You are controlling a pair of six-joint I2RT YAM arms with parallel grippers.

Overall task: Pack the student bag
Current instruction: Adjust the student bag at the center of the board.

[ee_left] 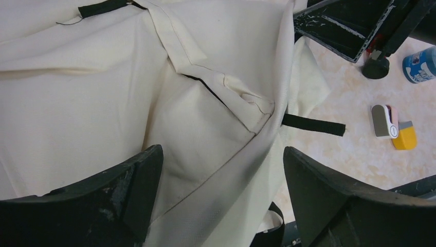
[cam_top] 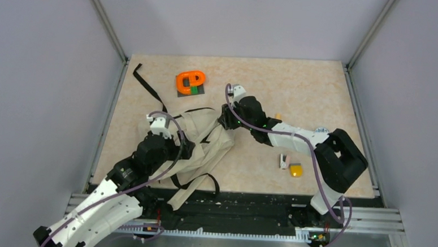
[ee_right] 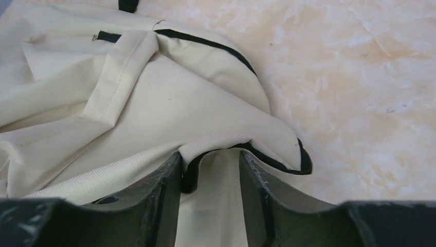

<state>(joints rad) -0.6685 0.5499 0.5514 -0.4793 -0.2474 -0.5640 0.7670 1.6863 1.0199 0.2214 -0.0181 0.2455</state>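
The student bag (cam_top: 204,142) is a crumpled beige fabric backpack with black straps, lying on the left part of the table, at the front edge. My left gripper (cam_top: 185,146) hovers over its left part, jaws wide open and empty, with beige cloth (ee_left: 103,92) below them (ee_left: 221,154). My right gripper (cam_top: 226,119) is at the bag's far right edge. Its jaws (ee_right: 211,154) stand a narrow gap apart, with the bag's black-trimmed rim (ee_right: 205,146) arching over the fingertips and beige cloth (ee_right: 128,103) between them. I see no firm pinch.
An orange ring-shaped object (cam_top: 190,81) on a dark base sits at the back. A small white item (ee_left: 383,121) and a yellow one (ee_left: 404,138) lie right of the bag, also in the top view (cam_top: 291,168). A blue-and-white round item (ee_left: 419,64) lies farther right. A black strap (cam_top: 145,85) trails left.
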